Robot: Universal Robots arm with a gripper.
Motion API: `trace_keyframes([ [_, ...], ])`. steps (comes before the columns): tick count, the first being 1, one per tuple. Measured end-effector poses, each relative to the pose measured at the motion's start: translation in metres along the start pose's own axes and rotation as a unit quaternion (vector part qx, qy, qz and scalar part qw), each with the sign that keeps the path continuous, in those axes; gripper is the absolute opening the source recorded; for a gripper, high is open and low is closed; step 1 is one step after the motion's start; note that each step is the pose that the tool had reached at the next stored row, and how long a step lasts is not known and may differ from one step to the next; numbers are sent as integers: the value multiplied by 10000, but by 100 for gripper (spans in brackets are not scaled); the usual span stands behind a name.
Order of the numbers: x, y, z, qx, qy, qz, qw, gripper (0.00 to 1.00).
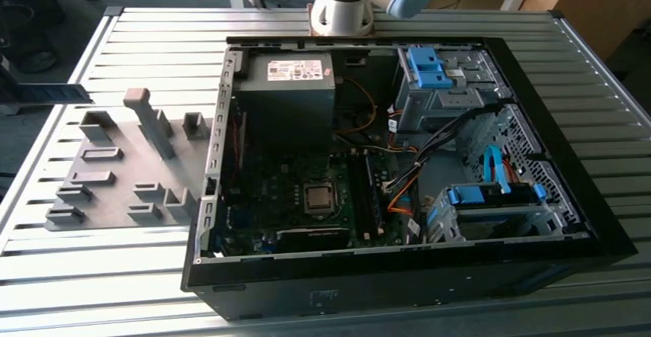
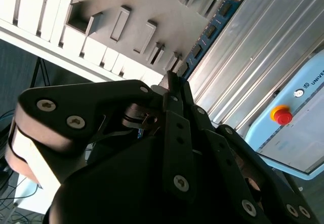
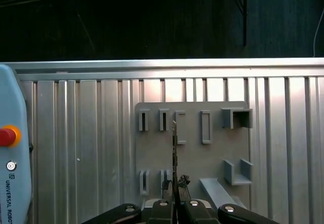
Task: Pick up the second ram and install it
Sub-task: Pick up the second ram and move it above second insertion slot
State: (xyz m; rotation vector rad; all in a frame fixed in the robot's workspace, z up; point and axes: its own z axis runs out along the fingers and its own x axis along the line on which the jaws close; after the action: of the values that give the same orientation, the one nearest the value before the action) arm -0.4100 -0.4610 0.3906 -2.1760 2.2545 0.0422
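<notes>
I had the tool (image 3: pixel 174 186) closed on the memory stick (image 3: pixel 174 148), pinching the thin board across its flat faces (the gripped end was hidden behind the fingers, so I couldn't judge how much of it lay inside the grip). The stick hung over the grey tray (image 3: pixel 197 158), which sat near the tabletop (image 1: pixel 122 276) edge on the exterior view's left, right beside the open computer case (image 1: pixel 407 276). I couldn't tell whether its lower edge was clear of the tray's blocks.

To my eye, doing this step well meant keeping the grip square and firm and moving the stick straight along its own plane. Any twist looked likely to lever such a narrow board against the fingers or a block.

The long axis of the stick ran straight out from the fingertips, parallel to the tabletop's grooves and the tray's long slots, its free end pointing away from that near edge. In the first wrist view it stood edge-on, a thin line. In the second wrist view the memory stick (image 2: pixel 216 25) showed its blue-green face with dark chips.
</notes>
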Motion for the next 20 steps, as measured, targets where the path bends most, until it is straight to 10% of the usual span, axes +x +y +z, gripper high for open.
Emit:
trace_keyframes([
  [10, -4, 3, -180, 0, 0, 0, 10000, 14],
  [20, -5, -9, -189, 0, 0, 0, 10000, 14],
])
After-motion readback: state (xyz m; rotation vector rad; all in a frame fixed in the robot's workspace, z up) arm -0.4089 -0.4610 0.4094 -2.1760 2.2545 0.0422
